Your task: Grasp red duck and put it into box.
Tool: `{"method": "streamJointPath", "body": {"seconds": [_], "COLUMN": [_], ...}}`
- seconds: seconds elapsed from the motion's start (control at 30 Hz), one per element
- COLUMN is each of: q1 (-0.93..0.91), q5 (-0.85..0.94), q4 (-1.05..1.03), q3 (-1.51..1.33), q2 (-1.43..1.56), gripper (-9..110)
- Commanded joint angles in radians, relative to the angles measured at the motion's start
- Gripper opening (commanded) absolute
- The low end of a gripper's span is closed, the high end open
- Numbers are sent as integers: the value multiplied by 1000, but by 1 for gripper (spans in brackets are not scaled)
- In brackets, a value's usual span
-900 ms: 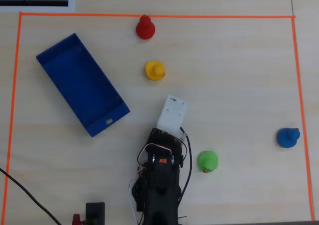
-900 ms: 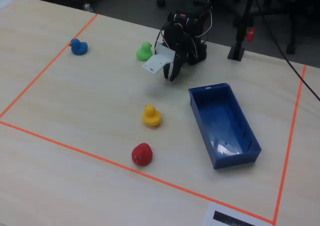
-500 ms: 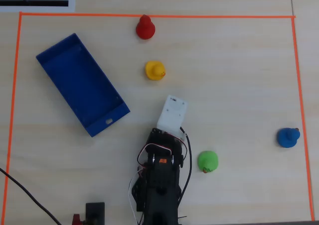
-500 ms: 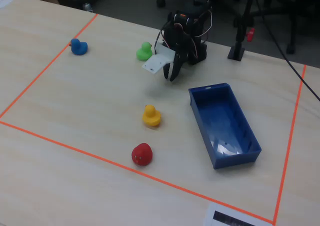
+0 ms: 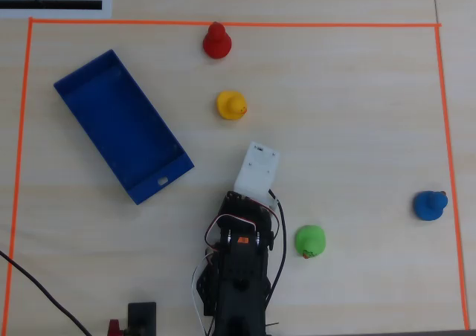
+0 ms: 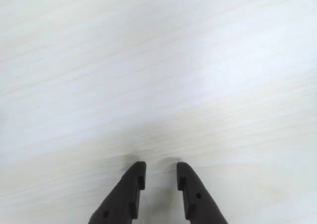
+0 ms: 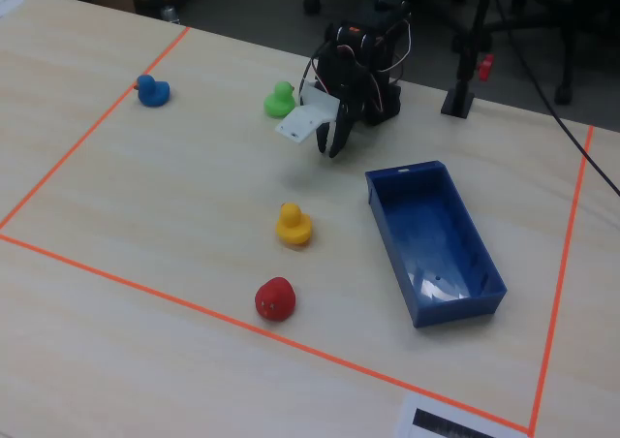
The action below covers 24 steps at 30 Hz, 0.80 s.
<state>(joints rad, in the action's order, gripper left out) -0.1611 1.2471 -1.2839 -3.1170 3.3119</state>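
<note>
The red duck [image 5: 216, 41] stands at the far edge of the taped area, just inside the orange tape; it is also in the fixed view [image 7: 275, 298]. The blue box [image 5: 123, 126] lies empty at the left, and shows in the fixed view [image 7: 434, 239] too. My gripper [image 6: 161, 168] hangs over bare table near the arm's base, its jaws a little apart and empty. In the fixed view the gripper [image 7: 331, 145] points down, far from the red duck. In the overhead view the white wrist housing [image 5: 257, 171] hides it.
A yellow duck [image 5: 231, 105] stands between the arm and the red duck. A green duck [image 5: 310, 241] sits right of the arm, and a blue duck [image 5: 430, 204] at the far right. Orange tape [image 5: 223, 24] borders the area. A small black stand [image 5: 141, 317] is near the base.
</note>
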Motion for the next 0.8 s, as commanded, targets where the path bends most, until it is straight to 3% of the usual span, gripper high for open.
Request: {"method": "streamJointPath", "body": {"seconds": [0.0,0.17,0.77], "q1": [-6,3,2], "q5": [-9,8,3], "q4": [-21,-23,-21], "q3": [6,6,6], "q2": [-2,-2,-2], "gripper": [6,0,0]}}
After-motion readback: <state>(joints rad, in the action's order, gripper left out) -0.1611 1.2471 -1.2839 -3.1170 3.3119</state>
